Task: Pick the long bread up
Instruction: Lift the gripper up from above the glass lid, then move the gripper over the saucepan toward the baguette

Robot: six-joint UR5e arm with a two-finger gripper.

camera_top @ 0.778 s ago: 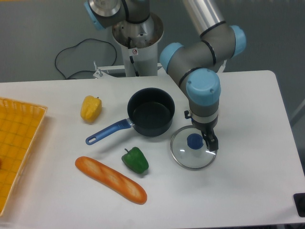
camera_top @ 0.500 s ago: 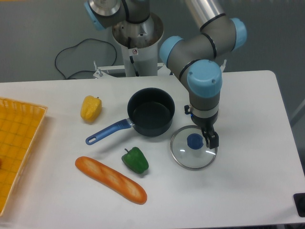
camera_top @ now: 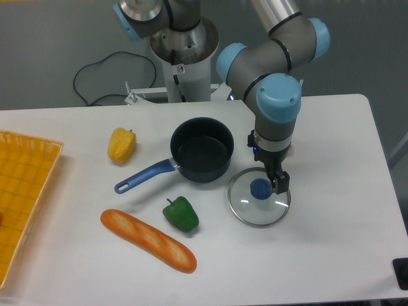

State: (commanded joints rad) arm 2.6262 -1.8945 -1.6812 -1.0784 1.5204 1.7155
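One black two-finger gripper (camera_top: 275,183) hangs over a glass lid (camera_top: 259,204), its opening unclear; the long orange-brown slashed baguette (camera_top: 148,240) lies untouched.

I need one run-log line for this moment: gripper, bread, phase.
gripper: above glass lid, state unclear | long bread: on table, untouched, to robot's right of gripper | phase: approach not begun

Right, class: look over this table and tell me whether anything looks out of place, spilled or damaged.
Nothing is spilled or broken. The one oddity: the glass lid lies flat on the table beside the pot, not on it, with the gripper over it, far from the long bread.
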